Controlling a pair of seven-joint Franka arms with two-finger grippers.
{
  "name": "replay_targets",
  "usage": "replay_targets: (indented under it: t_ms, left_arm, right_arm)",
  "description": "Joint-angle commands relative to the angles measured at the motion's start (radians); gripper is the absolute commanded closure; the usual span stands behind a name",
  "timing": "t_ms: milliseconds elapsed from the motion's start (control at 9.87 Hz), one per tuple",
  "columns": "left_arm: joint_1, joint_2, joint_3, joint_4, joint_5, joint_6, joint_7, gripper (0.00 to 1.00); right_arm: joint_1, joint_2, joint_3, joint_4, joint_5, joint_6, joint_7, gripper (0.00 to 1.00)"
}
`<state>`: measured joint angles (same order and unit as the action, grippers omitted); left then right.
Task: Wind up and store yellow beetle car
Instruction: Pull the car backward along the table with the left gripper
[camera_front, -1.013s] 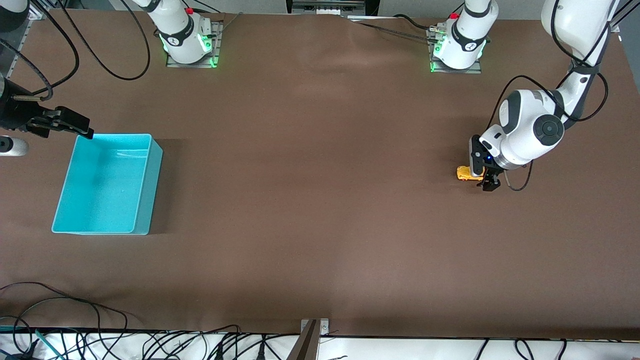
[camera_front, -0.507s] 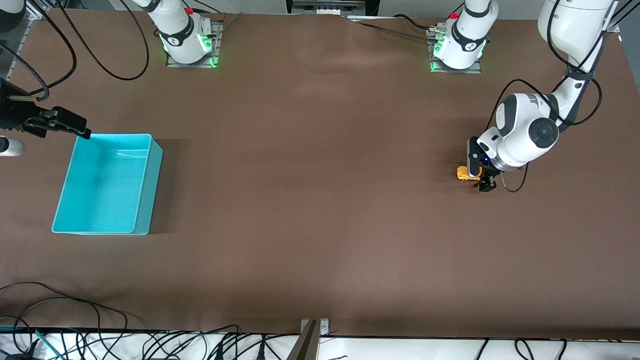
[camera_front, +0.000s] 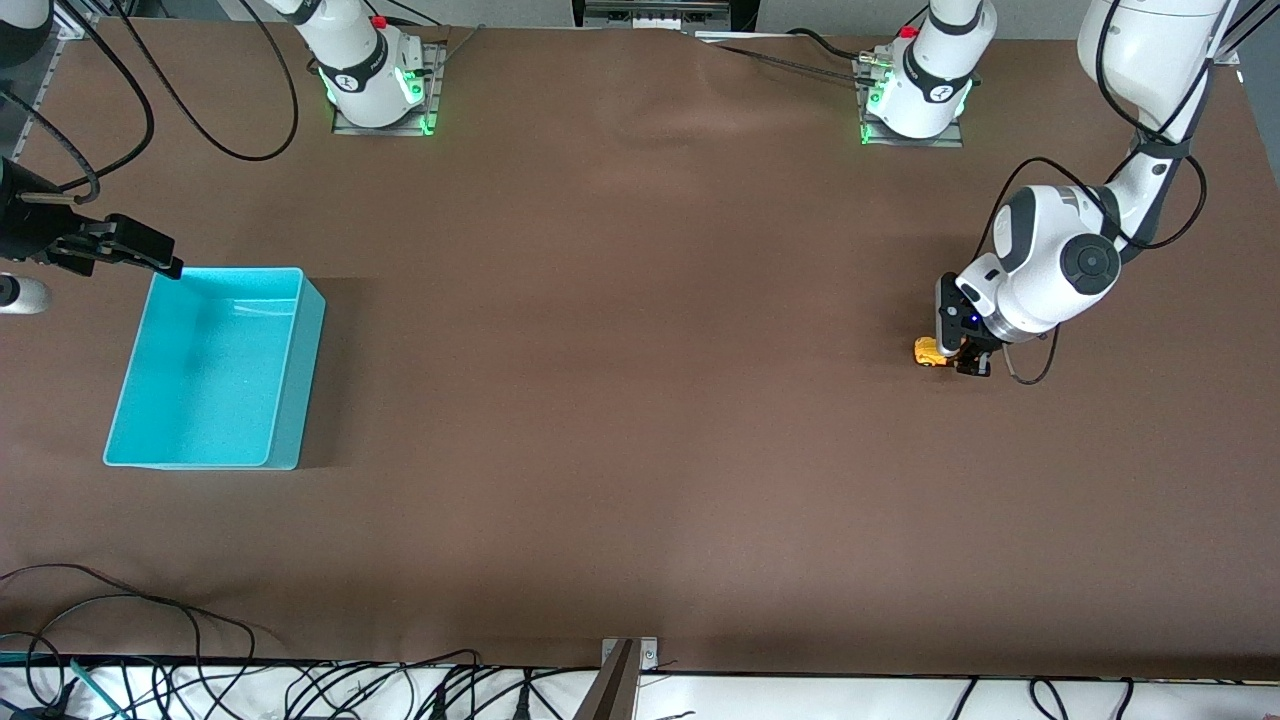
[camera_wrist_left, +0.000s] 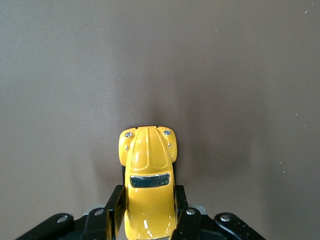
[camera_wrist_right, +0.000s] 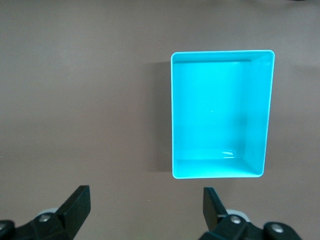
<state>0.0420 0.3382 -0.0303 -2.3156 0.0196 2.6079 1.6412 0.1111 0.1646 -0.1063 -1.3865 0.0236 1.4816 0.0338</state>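
Observation:
The yellow beetle car (camera_front: 930, 351) (camera_wrist_left: 148, 180) stands on the brown table toward the left arm's end. My left gripper (camera_front: 965, 358) (camera_wrist_left: 148, 205) is down at the table and shut on the car, one black finger pressed on each side of its body, the hood poking out past the fingertips. My right gripper (camera_front: 150, 252) (camera_wrist_right: 146, 206) hangs open and holds nothing, above the table just off the turquoise bin's (camera_front: 212, 368) (camera_wrist_right: 220, 112) corner. The bin is empty.
The bin stands at the right arm's end of the table, a long way from the car. Both arm bases (camera_front: 375, 75) (camera_front: 915, 85) are bolted along the table edge farthest from the front camera. Cables (camera_front: 300, 690) trail below the nearest edge.
My left gripper's fingers have closed in on the car's sides, from open to shut on it. The right arm has barely moved.

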Motion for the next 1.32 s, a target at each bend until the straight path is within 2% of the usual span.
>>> replay_targets:
  t_ms: [0, 709, 912, 1216]
  left_arm:
    - [0.001, 0.004, -0.002, 0.002, -0.012, 0.006, 0.031, 1.00]
    - [0.074, 0.093, 0.021, 0.013, -0.013, 0.011, 0.041, 1.00]
    - [0.094, 0.123, 0.068, 0.050, -0.027, 0.011, 0.158, 1.00]
    - [0.150, 0.130, 0.084, 0.073, -0.026, 0.011, 0.250, 1.00]
  right_arm:
    - [-0.004, -0.004, -0.003, 0.001, 0.019, -0.011, -0.012, 0.00]
    - [-0.004, 0.000, -0.003, 0.003, 0.019, -0.007, -0.012, 0.00]
    - [-0.004, 0.001, -0.003, 0.003, 0.019, -0.007, -0.012, 0.00]
    - [-0.004, 0.001, -0.003, 0.003, 0.019, -0.006, -0.012, 0.00]
